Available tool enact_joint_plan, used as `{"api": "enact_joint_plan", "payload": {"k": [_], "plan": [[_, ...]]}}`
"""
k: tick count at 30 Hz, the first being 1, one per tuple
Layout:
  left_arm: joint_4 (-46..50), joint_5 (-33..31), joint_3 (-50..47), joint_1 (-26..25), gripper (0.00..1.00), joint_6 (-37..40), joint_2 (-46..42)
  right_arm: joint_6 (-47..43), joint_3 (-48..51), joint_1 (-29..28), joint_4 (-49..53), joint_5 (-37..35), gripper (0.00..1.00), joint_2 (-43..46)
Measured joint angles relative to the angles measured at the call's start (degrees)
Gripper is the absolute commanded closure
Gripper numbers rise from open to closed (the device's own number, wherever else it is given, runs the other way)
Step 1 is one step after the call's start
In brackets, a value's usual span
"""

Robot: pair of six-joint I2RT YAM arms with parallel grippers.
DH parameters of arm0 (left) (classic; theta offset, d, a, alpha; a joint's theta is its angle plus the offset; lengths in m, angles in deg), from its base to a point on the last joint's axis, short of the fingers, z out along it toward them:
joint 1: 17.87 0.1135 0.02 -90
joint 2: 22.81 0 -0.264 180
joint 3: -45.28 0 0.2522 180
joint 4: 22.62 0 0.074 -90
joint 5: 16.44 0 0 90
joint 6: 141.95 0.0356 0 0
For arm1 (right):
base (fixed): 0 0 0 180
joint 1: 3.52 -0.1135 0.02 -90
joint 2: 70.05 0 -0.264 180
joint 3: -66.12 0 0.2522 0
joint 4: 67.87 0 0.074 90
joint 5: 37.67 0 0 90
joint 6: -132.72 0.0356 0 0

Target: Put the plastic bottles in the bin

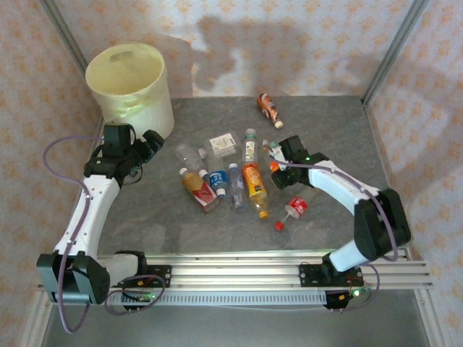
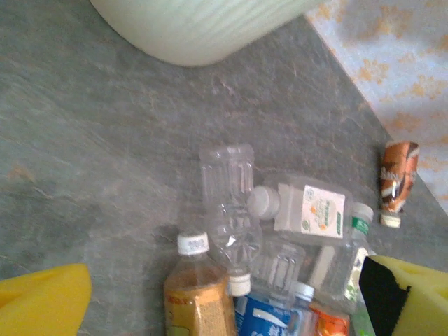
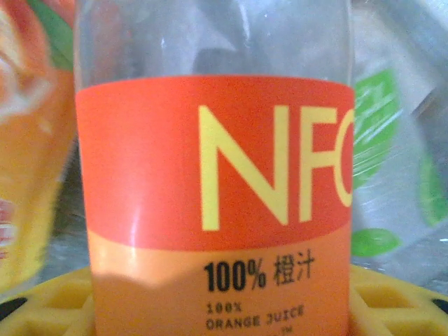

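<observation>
Because it belongs in the ten-o'clock bin (image 1: pixel 145 101), the right gripper (image 1: pixel 275 157) brackets the juice bottle (image 3: pixel 210 175), possibly unclamped; left gripper (image 1: pixel 152 143) gapes wide.

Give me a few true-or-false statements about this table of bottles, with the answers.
1. The bin stands upright at the far left corner. True.
2. Every bottle is inside it. False: the plastic bottles lie on the table.
3. The left gripper is open and empty. True.
4. The brown bottle lies within the pile. False: it lies apart, near the far edge.
</observation>
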Motion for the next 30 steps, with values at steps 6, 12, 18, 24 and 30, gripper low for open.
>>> {"api": "enact_joint_plan", "payload": {"k": [6,12,18,24,30], "plan": [[-2.99,4.00,0.52,-4.22,0.00,0.28,2.38,4.61,-0.07,0.00,-3.63,8.35,0.60,9.05],[-11.34,8.72,0.63,-9.29,0.00,0.24,1.18,16.46,4.17,0.00,-17.64,19.30,0.59,13.60],[-15.89,14.62,2.08,-14.58,0.00,3.56,1.40,30.38,8.28,-0.15,-31.04,28.30,0.59,11.93],[-17.14,16.72,4.31,-20.68,0.00,7.17,2.64,36.39,8.41,-5.46,-38.34,32.98,0.59,8.90],[-17.27,16.85,6.23,-24.06,0.02,9.57,6.05,36.65,5.25,-12.20,-39.28,35.21,0.59,4.68]]}}
